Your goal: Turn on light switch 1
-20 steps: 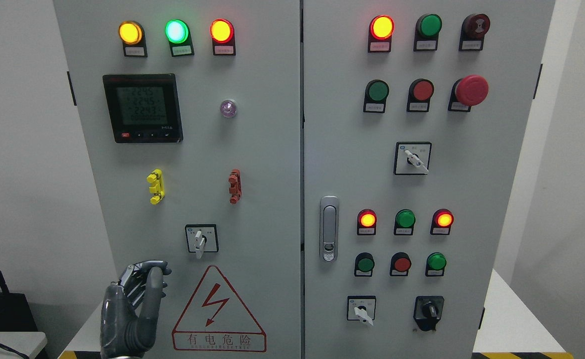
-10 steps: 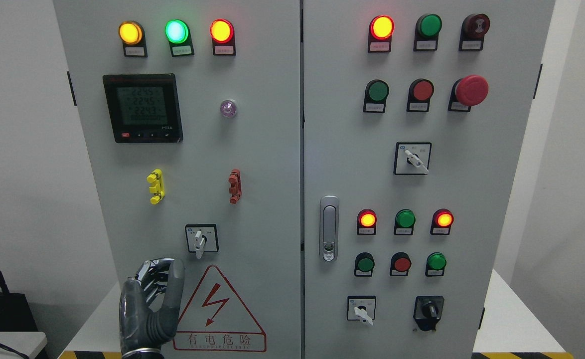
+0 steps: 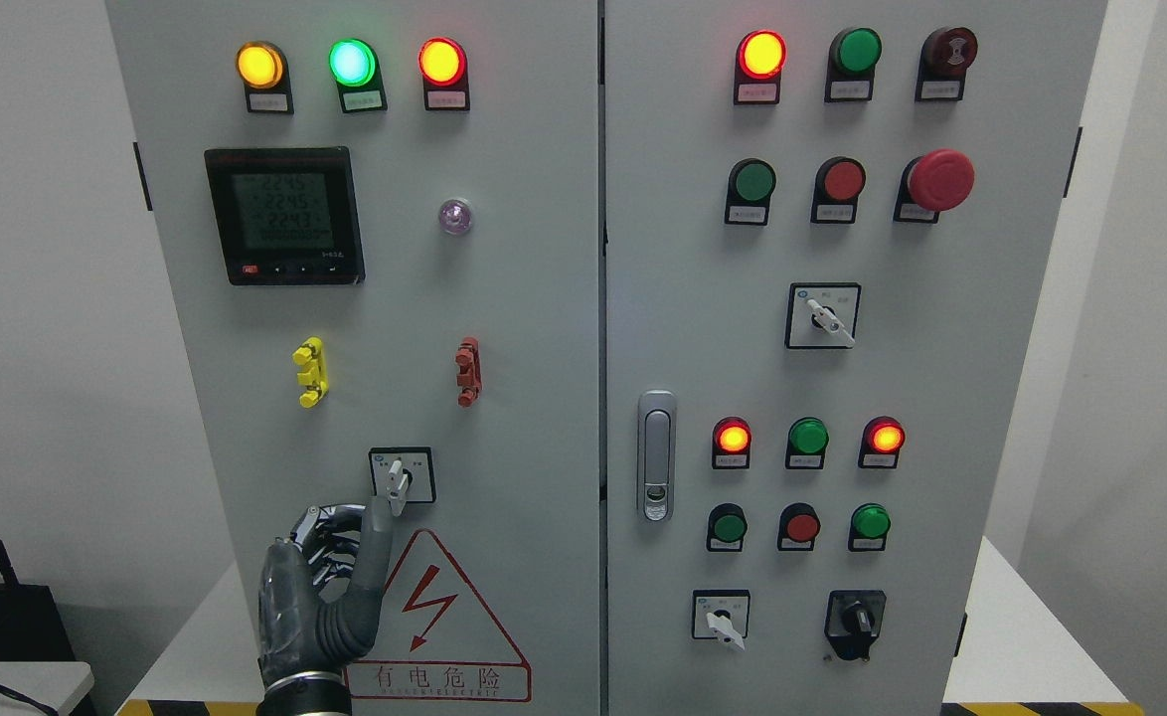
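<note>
Your left robot hand (image 3: 320,587) is coming up from the bottom edge, left of the middle, in front of the left door of the grey electrical cabinet (image 3: 504,328). Its fingers (image 3: 330,532) are curling inward toward the palm and its thumb (image 3: 375,542) is sticking upward; it's gripping nothing. The thumb tip is sitting just below and to the left of the rotary selector switch (image 3: 400,477), very close to the white lever. Whether it's actually touching, you can't tell from this angle. That switch is sitting low on the left door, right above the red lightning warning triangle (image 3: 434,622), and its lever is pointing roughly downward.

Higher on that same door you're seeing a yellow clip (image 3: 310,373) and a red clip (image 3: 467,371), a digital meter (image 3: 283,216) with a lit display, a small purplish lens (image 3: 455,216), and three glowing lamps along the top: amber (image 3: 259,65), green (image 3: 352,63) and red (image 3: 441,62).

The right door is carrying a metal latch handle (image 3: 655,455) near its left edge, more lamps and push buttons, a big red mushroom button (image 3: 939,180), and further selector switches. Your right arm isn't showing up anywhere. The cabinet is standing on a white bench (image 3: 1021,636).
</note>
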